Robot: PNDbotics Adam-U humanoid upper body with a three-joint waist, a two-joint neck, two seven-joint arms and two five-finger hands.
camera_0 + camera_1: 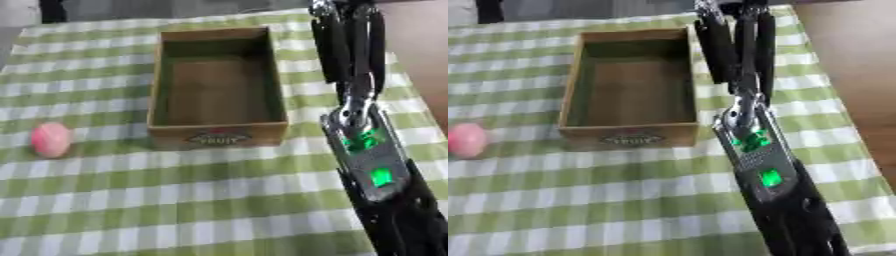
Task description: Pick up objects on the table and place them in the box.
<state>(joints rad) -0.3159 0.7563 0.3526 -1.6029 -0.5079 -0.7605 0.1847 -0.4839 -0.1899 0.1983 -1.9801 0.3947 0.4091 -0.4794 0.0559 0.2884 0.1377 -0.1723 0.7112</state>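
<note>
1. Left eye view, starting at the far left: a pink object [51, 139] sits on the green and white checked tablecloth [201, 200]. It's roundish, maybe slightly egg-shaped with the longer side running across the picture, but it's too blurry to be sure which way it points.
2. It's well apart from everything else, off to the left of the box, about level with the box's near wall.
3. Middle: the wooden box [217, 134] is open on top and nothing shows inside it. Its long axis runs away from the robot, short side facing the camera, with a dark oval label on that near wall.
4. Right: the robot's right arm [372, 160] comes up from the lower right corner, silver plate with green lights on it, and runs just beside the box's right wall.
5. The right hand [741, 45] is up by the box's far right corner, holding nothing.
6. The fingers don't touch the box but hover well above table height.
7. The left hand doesn't show in either view.
</note>
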